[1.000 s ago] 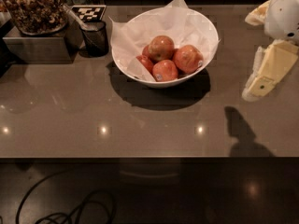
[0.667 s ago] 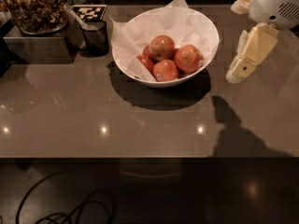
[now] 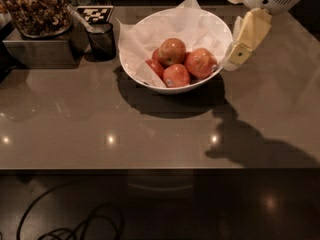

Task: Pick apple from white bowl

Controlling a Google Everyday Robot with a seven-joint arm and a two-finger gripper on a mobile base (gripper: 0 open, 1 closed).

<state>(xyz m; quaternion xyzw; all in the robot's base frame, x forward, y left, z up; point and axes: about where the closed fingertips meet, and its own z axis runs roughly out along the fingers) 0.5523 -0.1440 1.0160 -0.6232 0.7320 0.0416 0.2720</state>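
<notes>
The white bowl [image 3: 150, 81], lined with crumpled white paper, stands on the grey counter at centre back and holds several apples. The apple [image 3: 200, 62], broad and orange-red with a pale sticker at its right edge, lies at the right side of the bowl. A smaller, redder apple [image 3: 176, 75] lies in front of it, and another apple [image 3: 172, 51] rests on top behind. My gripper [image 3: 234, 59] hangs down from the upper right, just outside the bowl's right rim, close to the apple and higher than it. It holds nothing that I can see.
A black mesh cup [image 3: 102, 40] stands left of the bowl. Behind it are a checkered tag [image 3: 95, 13] and a glass jar of snacks [image 3: 37, 9] on a metal box [image 3: 35, 51]. The counter's front edge [image 3: 160, 168] runs across; cables [image 3: 75, 224] lie on the floor below.
My gripper has moved left and slightly back from the counter's right edge to just beside the bowl's right rim. The bowl and apples have not moved.
</notes>
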